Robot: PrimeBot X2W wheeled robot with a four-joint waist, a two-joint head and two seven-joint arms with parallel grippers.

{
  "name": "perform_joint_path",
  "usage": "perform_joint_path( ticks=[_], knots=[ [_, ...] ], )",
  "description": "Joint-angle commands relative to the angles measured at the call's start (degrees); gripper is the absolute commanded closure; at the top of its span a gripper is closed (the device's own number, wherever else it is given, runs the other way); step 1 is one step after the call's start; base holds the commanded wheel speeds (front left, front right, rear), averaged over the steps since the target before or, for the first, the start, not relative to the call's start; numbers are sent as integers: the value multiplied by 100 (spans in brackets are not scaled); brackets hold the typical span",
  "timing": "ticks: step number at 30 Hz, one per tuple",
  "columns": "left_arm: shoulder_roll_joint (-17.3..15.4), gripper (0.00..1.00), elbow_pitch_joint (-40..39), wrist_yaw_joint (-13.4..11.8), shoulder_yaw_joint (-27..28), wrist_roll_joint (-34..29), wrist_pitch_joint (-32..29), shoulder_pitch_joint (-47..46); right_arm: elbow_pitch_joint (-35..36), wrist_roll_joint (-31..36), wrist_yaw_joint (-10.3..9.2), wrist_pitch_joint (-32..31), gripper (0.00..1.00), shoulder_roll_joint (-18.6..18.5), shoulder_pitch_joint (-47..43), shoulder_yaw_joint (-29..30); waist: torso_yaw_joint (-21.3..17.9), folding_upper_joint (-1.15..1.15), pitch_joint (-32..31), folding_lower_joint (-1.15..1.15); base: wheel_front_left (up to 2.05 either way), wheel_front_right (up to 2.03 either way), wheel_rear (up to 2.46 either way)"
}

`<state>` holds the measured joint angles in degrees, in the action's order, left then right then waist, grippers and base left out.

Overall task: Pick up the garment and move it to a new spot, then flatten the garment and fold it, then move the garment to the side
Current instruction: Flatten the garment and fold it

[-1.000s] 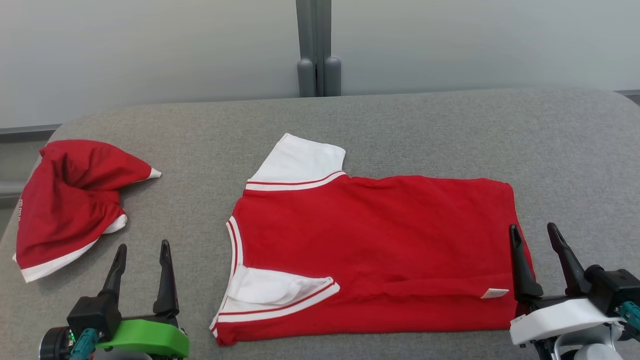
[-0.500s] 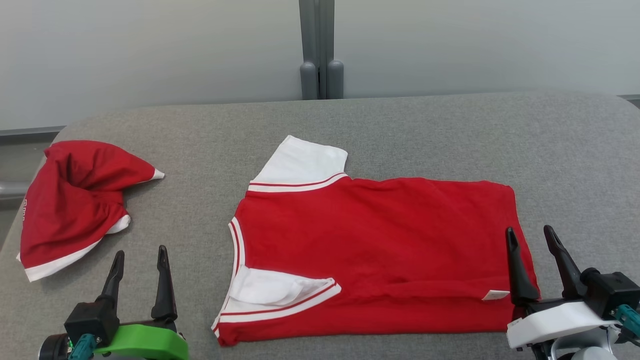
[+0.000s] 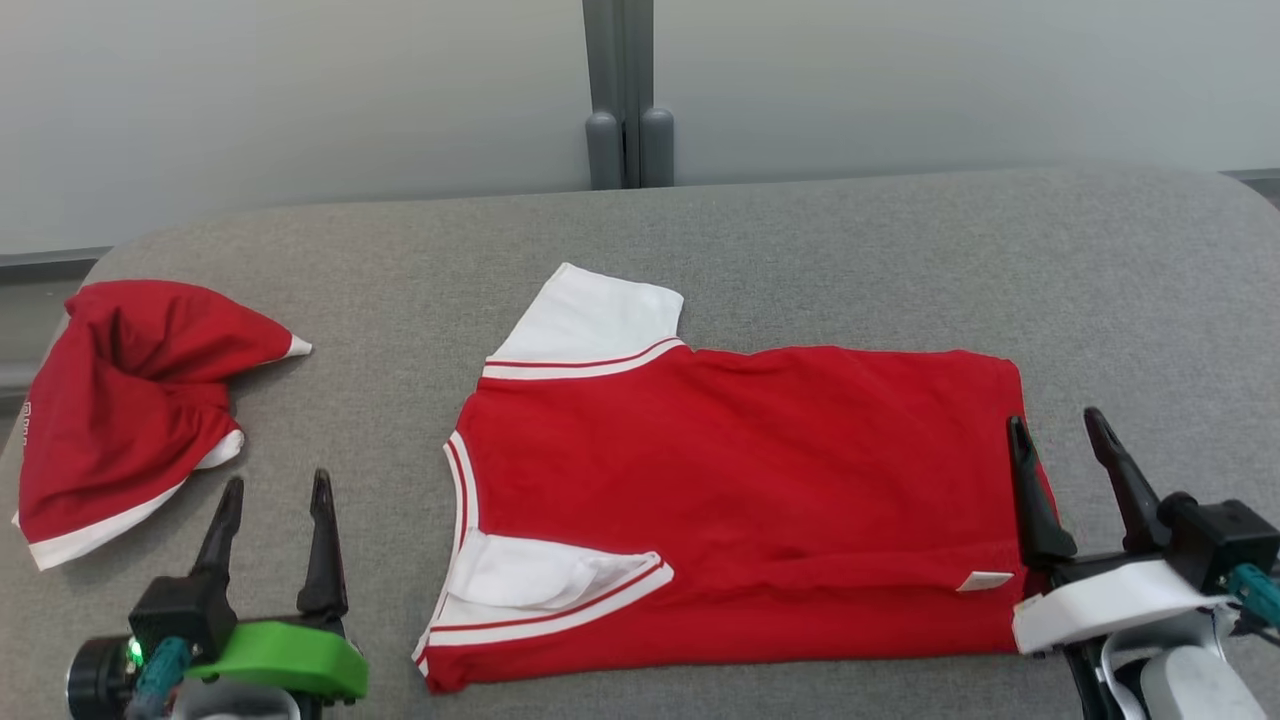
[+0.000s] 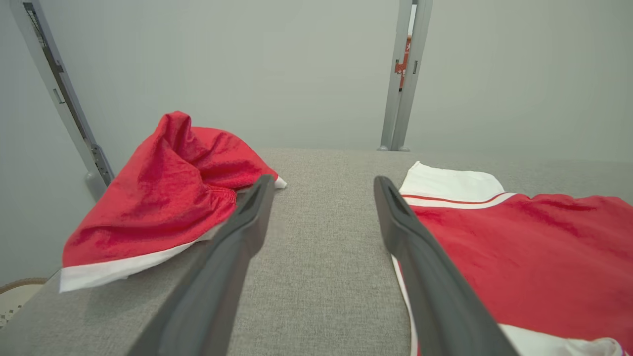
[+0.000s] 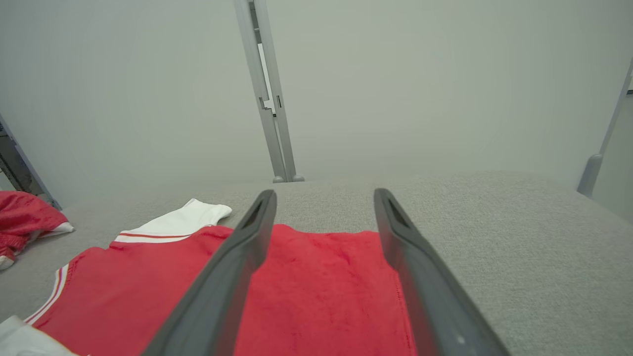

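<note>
Right pincer (image 3: 1053,418) has edged farther over the right hem of the red shirt (image 3: 740,480). Both pincers are wide and empty. Shirt lies flat mid-surface (image 3: 850,260), long axis left-right; left pincer (image 3: 276,478) waits near its collar end.

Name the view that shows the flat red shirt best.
The head view: the whole red shirt lies in frame, both white sleeves included. The left wrist view catches its sleeve end; the right wrist view its hem end.

No legible txt; tag (image 3: 984,581) on shirt (image 3: 740,480) unreadable.
</note>
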<state>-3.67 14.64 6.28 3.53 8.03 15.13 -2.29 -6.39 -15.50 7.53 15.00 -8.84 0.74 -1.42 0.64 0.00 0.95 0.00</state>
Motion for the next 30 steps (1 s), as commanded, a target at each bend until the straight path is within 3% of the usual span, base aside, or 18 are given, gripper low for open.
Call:
perform_joint_path(
  ticks=[1, 10, 17, 23, 30],
  knots=[
    [-89, 0, 23, 33, -41, -53, -2, -233, -65, -19, -9, 25, 0, -88, 185, -8, -39, 0, 94, 0, 0, 0, 0],
    [-654, 0, 653, 114, -610, -1, -25, -2053, -935, 27, -9, -226, 0, -700, 1582, -242, -214, 0, 866, 0, 0, 0, 0],
    [-1201, 0, 1369, 120, -1759, 717, -448, -3904, -1732, -201, -9, -937, 0, -1062, 2766, -568, -510, 0, 1709, 0, 0, 0, 0],
    [-1694, 0, 2068, 121, -2872, 1597, -994, -5065, -2382, -503, -9, -1366, 0, -1086, 3517, -1065, -896, 0, 2218, 0, 0, 0, 0],
    [-2051, 0, 2760, 115, -3885, 2593, -1638, -5771, -2984, -874, -9, -1455, 0, -880, 4175, -1750, -1244, 0, 2563, 0, 0, 0, 0]
  ],
)
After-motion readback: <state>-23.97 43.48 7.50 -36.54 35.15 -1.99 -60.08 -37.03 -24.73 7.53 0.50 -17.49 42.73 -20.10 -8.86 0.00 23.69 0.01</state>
